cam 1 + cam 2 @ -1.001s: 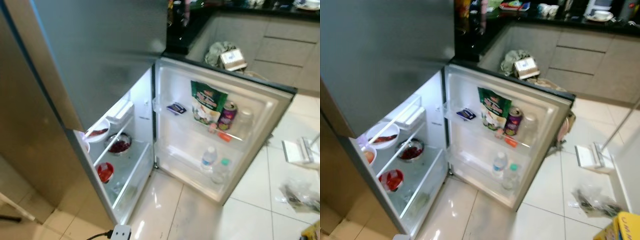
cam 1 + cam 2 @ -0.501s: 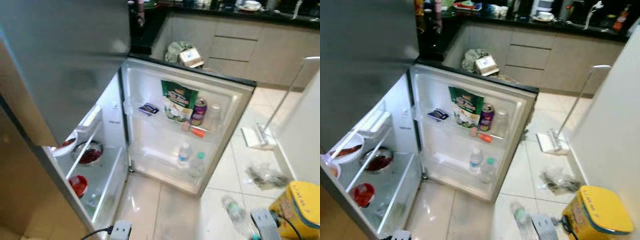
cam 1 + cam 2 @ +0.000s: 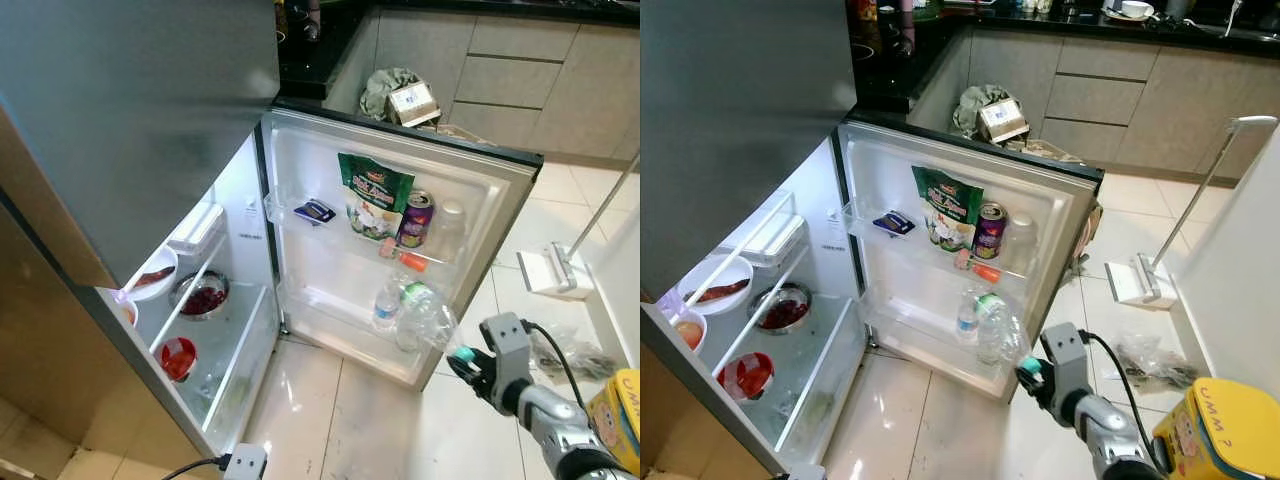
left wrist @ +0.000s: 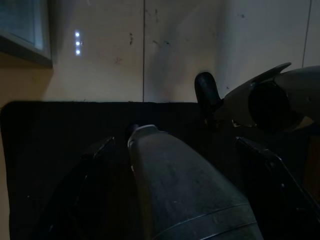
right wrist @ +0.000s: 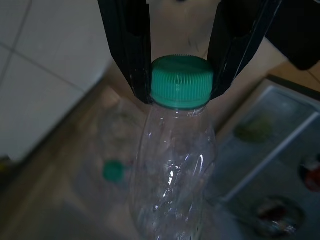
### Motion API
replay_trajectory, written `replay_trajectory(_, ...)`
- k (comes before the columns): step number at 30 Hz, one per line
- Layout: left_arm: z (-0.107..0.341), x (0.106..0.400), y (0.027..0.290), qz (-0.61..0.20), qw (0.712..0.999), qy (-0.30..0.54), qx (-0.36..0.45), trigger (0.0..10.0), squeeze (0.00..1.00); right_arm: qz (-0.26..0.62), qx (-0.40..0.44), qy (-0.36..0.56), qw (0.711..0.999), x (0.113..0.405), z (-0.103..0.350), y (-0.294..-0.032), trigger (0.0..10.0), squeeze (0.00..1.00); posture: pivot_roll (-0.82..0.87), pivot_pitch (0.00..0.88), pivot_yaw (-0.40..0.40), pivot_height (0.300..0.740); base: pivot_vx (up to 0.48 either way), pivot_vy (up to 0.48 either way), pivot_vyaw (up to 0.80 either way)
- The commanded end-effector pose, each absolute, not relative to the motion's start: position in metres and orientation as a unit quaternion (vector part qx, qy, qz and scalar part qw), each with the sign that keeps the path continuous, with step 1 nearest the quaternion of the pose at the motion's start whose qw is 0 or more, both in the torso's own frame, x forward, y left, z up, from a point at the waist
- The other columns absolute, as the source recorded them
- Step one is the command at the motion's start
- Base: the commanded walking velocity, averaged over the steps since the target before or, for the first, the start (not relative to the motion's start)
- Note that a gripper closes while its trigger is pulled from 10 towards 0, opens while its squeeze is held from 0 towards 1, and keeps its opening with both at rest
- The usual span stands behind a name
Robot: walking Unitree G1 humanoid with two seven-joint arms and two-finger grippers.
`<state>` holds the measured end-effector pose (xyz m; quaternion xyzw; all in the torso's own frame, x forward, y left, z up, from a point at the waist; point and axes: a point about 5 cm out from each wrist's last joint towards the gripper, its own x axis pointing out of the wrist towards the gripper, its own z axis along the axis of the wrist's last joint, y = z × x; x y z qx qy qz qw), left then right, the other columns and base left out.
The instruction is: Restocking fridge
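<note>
Steel fridge (image 3: 150, 120) stands open at left, bowls (image 3: 205, 297) on its shelves; its door (image 3: 500, 175) swings out at centre. Right gripper (image 5: 180, 92) pinches a clear bottle (image 3: 428, 318) by its green cap, just before the lower door rack. Ease it upright into the gap beside the two bottles there. Left gripper hangs idle, jaw state unclear.
</note>
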<state>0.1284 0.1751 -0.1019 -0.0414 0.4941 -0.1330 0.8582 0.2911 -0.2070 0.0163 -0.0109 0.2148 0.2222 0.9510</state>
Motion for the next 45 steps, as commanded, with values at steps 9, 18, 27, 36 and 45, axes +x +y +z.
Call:
replay_trajectory(9,-0.104,0.120,0.176,-0.134,0.853,0.504,-0.039,10.0,0.00,0.177,-0.076,0.079,0.978,0.337,0.079,-0.211,10.0,0.00,-0.01,0.000,-0.058,0.740,0.000,0.000,0.00)
replay_trajectory(18,-0.105,0.118,0.178,-0.131,0.853,0.504,-0.040,10.0,0.00,0.068,-0.163,0.098,0.979,0.349,0.094,-0.238,10.0,0.00,0.00,0.000,-0.059,0.740,0.000,0.000,0.00)
replay_trajectory(27,-0.105,0.117,0.180,-0.134,0.852,0.505,-0.037,10.0,0.00,-0.031,-0.222,0.086,0.971,0.346,0.105,-0.271,10.0,0.00,0.00,0.000,-0.048,0.740,0.000,0.000,0.00)
replay_trajectory(36,-0.104,0.121,0.178,-0.141,0.853,0.501,-0.035,10.0,0.00,0.027,-0.162,0.194,0.967,0.319,0.052,-0.260,10.0,0.00,-0.01,0.000,-0.047,0.740,0.000,0.000,0.00)
replay_trajectory(45,-0.104,0.122,0.177,-0.142,0.853,0.501,-0.033,10.0,0.00,0.030,-0.158,0.385,0.909,0.241,-0.030,-0.261,10.0,0.00,-0.02,0.000,-0.049,0.740,0.000,0.000,0.00)
